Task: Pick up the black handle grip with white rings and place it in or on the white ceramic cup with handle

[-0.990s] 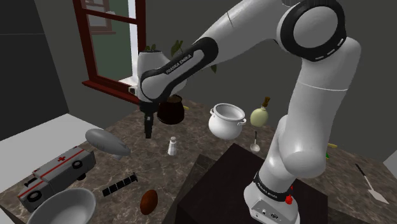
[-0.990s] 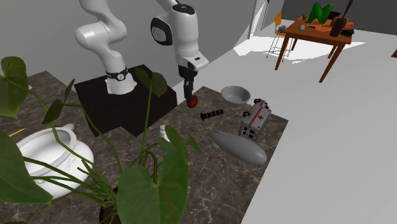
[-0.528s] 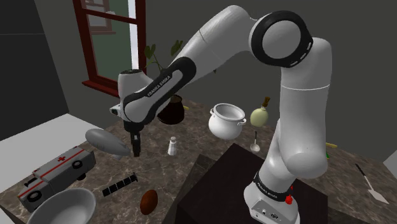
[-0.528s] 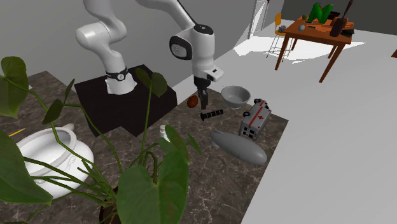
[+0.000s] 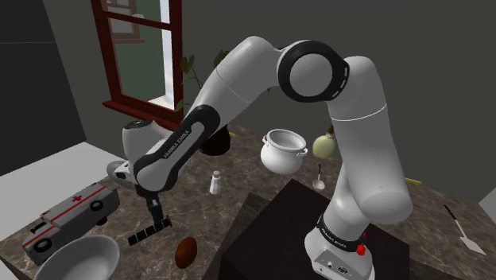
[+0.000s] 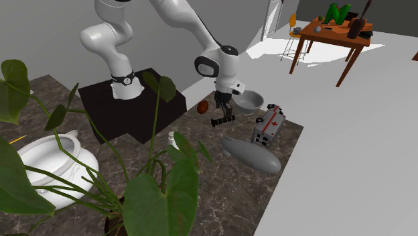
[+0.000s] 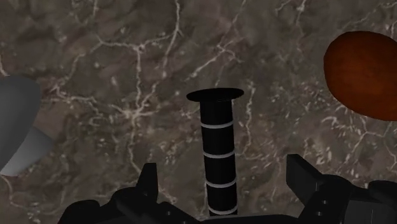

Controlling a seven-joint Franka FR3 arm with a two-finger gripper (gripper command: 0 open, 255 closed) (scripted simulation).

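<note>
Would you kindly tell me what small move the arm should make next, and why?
Probably lower the claw a little: it is open, the black handle grip lies on the marbled counter between its fingers untouched, and the shoulder view shows the claw just above it.

The pincer point(image 5: 159, 215) has swung across the counter point(image 5: 203, 208) and descended. Its parted fingers point(image 7: 149, 184) now flank the handle grip point(image 7: 218, 153).
</note>
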